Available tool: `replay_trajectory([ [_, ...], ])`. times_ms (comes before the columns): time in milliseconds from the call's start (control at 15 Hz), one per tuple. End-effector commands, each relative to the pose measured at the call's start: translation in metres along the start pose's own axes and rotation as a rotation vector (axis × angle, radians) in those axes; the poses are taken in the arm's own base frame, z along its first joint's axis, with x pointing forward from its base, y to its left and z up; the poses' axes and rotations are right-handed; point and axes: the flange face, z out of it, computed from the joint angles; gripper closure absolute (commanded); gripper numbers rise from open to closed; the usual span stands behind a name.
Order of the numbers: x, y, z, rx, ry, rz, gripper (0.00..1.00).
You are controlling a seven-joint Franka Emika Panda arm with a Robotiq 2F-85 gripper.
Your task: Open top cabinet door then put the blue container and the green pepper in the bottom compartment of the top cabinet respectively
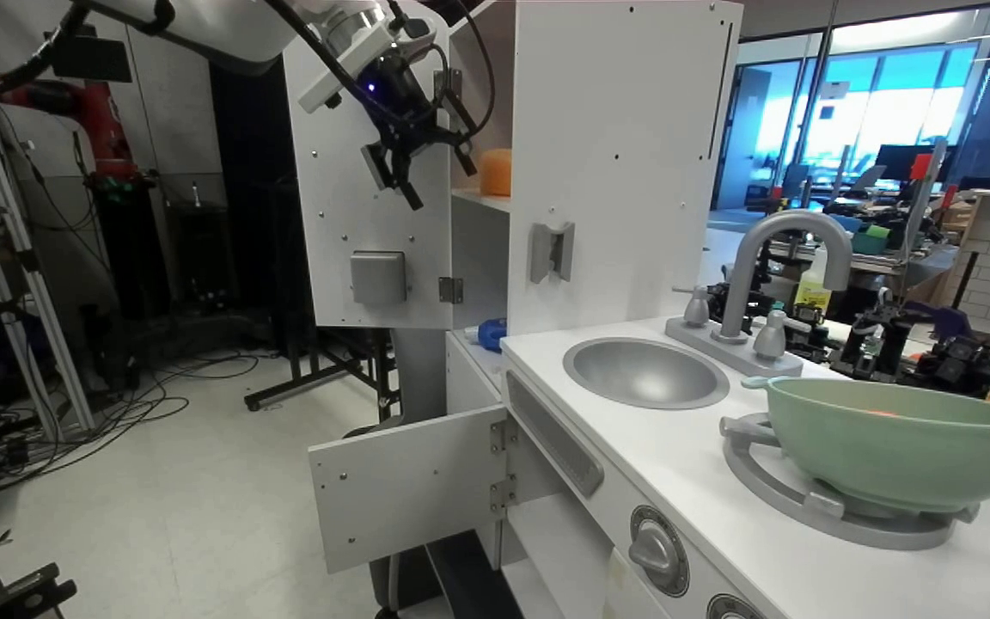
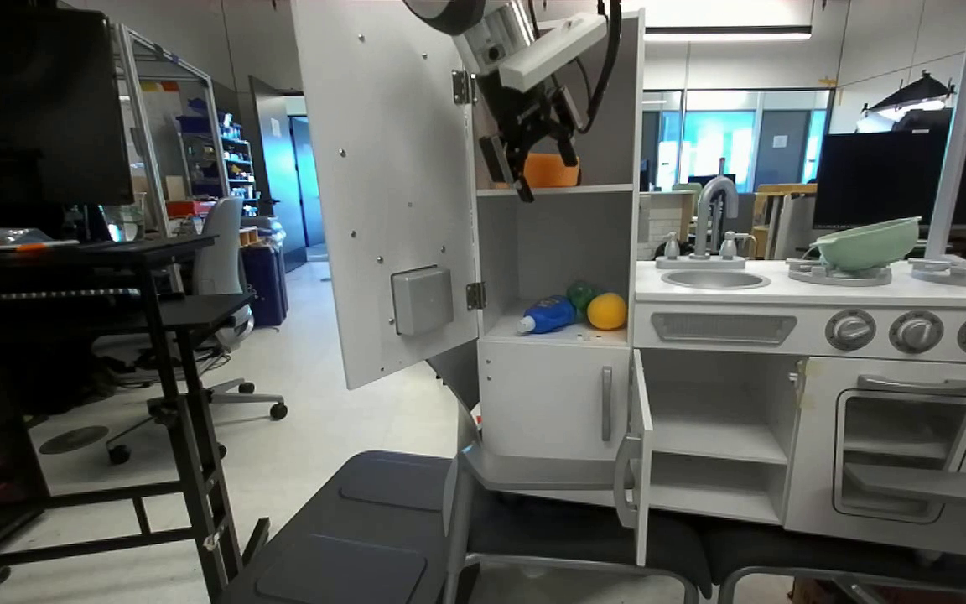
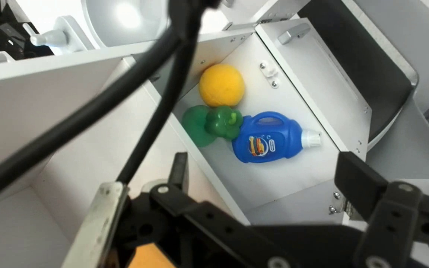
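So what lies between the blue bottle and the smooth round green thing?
The green pepper, seen in the wrist view; it partly hides the smooth round green thing there.

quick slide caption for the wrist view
Seen past the open claw, the blue container lies on its side in the bottom compartment, beside the green pepper and near a round yellow object.

A: ok what colours in the wrist view?

B: blue container (image 3: 266, 128) right of centre, white cap (image 3: 311, 139), multicoloured label (image 3: 258, 145). green pepper (image 3: 222, 123) mid-frame, lighter green stem (image 3: 232, 118), yellow ball (image 3: 222, 85) above it. mostly black gripper (image 3: 268, 173) along the bottom

A: and elsewhere?

B: in an exterior view, pale green bowl (image 1: 895, 460) lower right, white top cabinet door (image 1: 383, 225) left of centre, grey handle (image 1: 379, 277)
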Motion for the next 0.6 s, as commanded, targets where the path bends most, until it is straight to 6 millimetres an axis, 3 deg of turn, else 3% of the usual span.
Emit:
replay_trajectory([
  [0, -0.01, -0.013, -0.02, 0.066, -0.057, -0.125, 0.0],
  [533, -0.031, -0.075, -0.031, 0.16, -0.179, -0.358, 0.0],
])
